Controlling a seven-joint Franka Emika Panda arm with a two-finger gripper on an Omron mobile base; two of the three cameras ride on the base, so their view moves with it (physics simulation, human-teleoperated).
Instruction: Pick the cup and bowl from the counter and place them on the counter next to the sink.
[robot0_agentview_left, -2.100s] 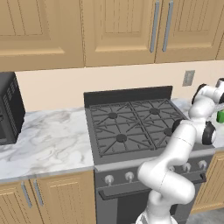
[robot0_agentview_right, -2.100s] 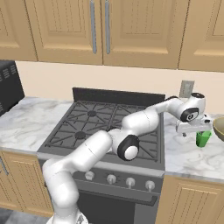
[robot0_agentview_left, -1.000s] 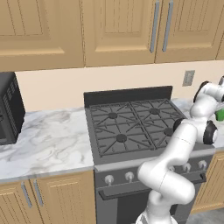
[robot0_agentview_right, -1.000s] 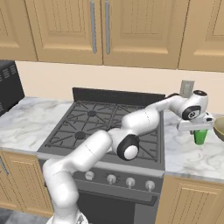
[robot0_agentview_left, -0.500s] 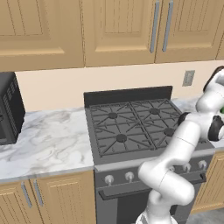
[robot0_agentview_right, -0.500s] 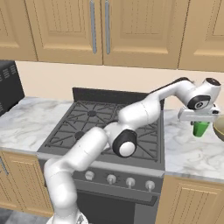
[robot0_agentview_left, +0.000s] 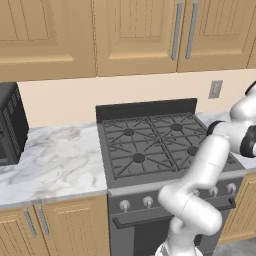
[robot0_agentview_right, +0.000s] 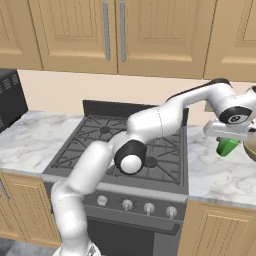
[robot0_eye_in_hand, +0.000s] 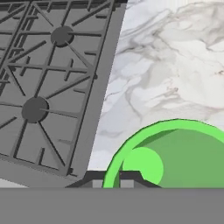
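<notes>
Writing: we are finding no brand, label or lettering that we can read on any surface.
Counter (robot0_agentview_right: 215, 165): we are seeing white marble with grey veins running on both sides of the gas stove (robot0_agentview_right: 125, 145); the left base view is adding a black appliance (robot0_agentview_left: 10, 125) at its far left end.
Bowl (robot0_agentview_right: 251, 150): we are catching just an olive-gold sliver at the right edge of the right base view, near the cup.
Cup (robot0_agentview_right: 228, 146): the right base view is showing it hanging green and tilted to the right above the counter right of the stove; the hand view is looking down into its open mouth.
Gripper (robot0_agentview_right: 231, 136): its fingers are sitting clamped on the cup's rim.
</notes>
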